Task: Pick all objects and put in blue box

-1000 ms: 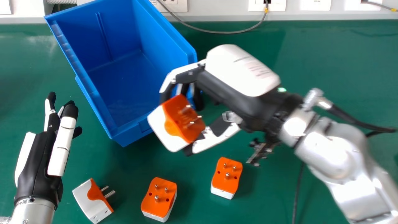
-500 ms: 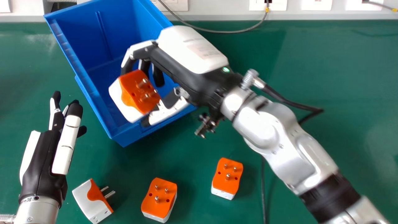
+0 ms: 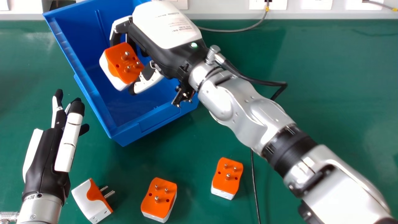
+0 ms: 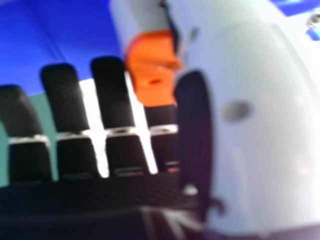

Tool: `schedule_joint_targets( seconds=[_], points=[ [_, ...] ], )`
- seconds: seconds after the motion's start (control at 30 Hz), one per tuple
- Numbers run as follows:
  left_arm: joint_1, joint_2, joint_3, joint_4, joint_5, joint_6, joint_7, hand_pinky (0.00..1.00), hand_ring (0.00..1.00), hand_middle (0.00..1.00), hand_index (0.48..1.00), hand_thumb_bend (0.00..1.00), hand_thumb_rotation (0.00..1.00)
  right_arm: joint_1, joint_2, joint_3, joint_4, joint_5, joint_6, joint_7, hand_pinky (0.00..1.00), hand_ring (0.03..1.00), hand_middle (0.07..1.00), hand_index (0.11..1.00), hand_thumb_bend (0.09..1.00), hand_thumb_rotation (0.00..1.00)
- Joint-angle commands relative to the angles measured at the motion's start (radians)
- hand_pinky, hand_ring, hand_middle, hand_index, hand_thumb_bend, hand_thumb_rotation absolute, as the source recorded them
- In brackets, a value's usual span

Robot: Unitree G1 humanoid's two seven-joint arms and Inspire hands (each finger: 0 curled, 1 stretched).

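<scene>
Silver right arm (image 3: 217, 102), black band (image 3: 287, 149), ridged screw (image 3: 213, 53), black cable (image 3: 261, 82); black-and-white right hand (image 3: 155, 46), green light (image 3: 194, 45).

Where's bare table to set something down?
Widest patch: green table right of the right forearm, up to the wall. Smaller: left of the blue box beyond the left hand, and between box and three adapters. Crowded: near left, left hand beside leftmost adapter.

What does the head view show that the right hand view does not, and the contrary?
Head view: the left hand and three orange-and-white plastic plug adapters on the green table.
Right hand view: the black inner sides of the right hand's fingers.
Both: the right hand, the similar adapter it holds, the blue plastic box and the table.
</scene>
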Motion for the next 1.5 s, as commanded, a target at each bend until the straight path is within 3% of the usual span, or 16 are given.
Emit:
schedule_joint_targets(
  seconds=[0.0,0.2,0.3,0.4,0.67,0.8,1.0,1.23,1.47],
  points=[
    [-0.006,-0.005,0.002,-0.008,-0.005,-0.021,0.006,0.9,0.96,0.97,1.0,0.6,1.0,-0.085,0.02,0.009,0.041,-0.011,0.014,-0.05,0.31,0.398,0.495,0.525,0.51,0.0],
    [0.001,-0.013,0.003,-0.009,-0.001,-0.033,0.006,0.9,0.96,0.97,1.0,0.6,1.0,-0.153,0.046,0.038,0.132,-0.022,0.059,-0.056,0.32,0.409,0.507,0.522,0.505,0.0],
    [0.009,-0.02,0.001,-0.026,0.002,-0.027,0.012,0.9,0.96,0.97,1.0,0.6,1.0,-0.184,0.073,0.036,0.181,-0.004,0.078,-0.034,0.32,0.409,0.507,0.522,0.505,0.0],
    [0.019,-0.027,-0.007,-0.044,0.008,-0.024,0.017,0.9,0.96,0.97,1.0,0.6,1.0,-0.211,0.096,0.029,0.23,0.016,0.086,-0.026,0.32,0.414,0.515,0.519,0.502,0.0],
    [0.032,-0.046,-0.026,-0.069,0.003,-0.013,0.026,0.9,0.96,0.97,1.0,0.61,1.0,-0.247,0.126,0.025,0.302,0.041,0.1,-0.036,0.32,0.42,0.519,0.52,0.499,0.0],
    [0.038,-0.057,-0.035,-0.086,0.013,-0.004,0.032,0.9,0.96,0.97,1.0,0.61,1.0,-0.244,0.128,0.032,0.302,0.046,0.104,-0.035,0.32,0.42,0.514,0.526,0.498,0.0],
    [0.047,-0.06,-0.051,-0.107,0.029,0.009,0.044,0.9,0.96,0.97,1.0,0.61,1.0,-0.25,0.141,0.034,0.313,0.048,0.109,-0.025,0.33,0.418,0.507,0.533,0.497,0.0],
    [0.087,-0.074,-0.078,-0.162,0.048,0.021,0.051,0.9,0.96,0.97,1.0,0.61,1.0,-0.264,0.153,0.031,0.335,0.055,0.108,-0.017,0.33,0.419,0.503,0.534,0.496,0.0],
    [0.124,-0.091,-0.104,-0.197,0.057,0.024,0.057,0.91,0.96,0.98,1.0,0.61,1.0,-0.279,0.161,0.049,0.359,0.041,0.111,-0.03,0.33,0.424,0.495,0.542,0.496,0.0]
  ],
)
